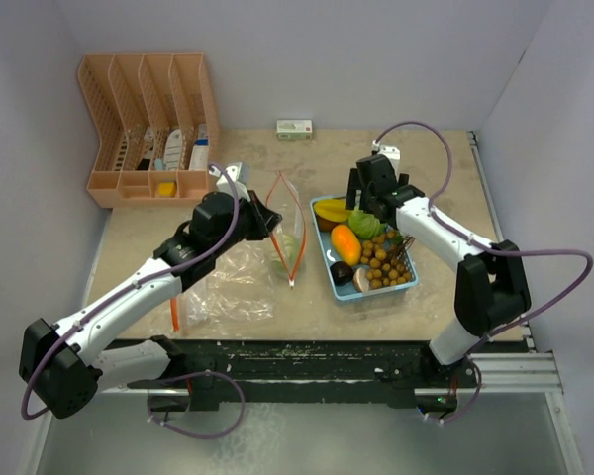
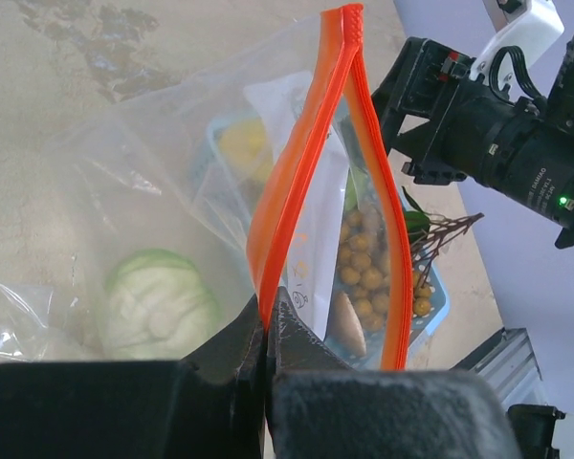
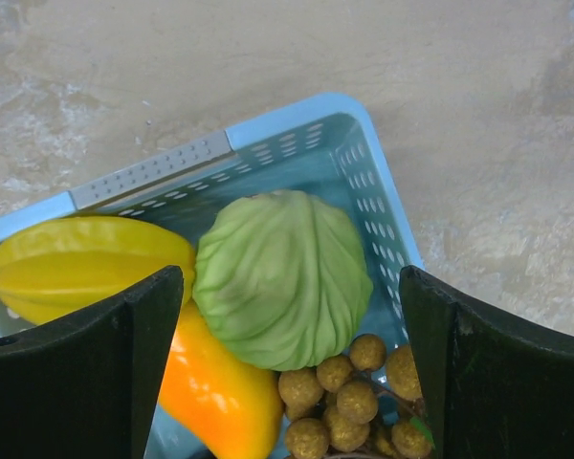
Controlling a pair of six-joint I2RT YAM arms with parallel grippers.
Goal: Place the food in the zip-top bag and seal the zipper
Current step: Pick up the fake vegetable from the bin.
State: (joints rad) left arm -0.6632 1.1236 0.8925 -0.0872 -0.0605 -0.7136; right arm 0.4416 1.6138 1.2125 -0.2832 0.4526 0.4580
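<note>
Tan tabletop (image 1: 455, 178): one bag (image 1: 285, 237) pinched by left fingers (image 2: 225, 359), one cabbage (image 3: 282, 277) between spread right fingers (image 3: 77, 382).

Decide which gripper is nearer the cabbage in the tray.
Right. The right gripper hangs open just above the cabbage, a finger on each side; the left gripper sits outside the tray, shut on the bag.
</note>
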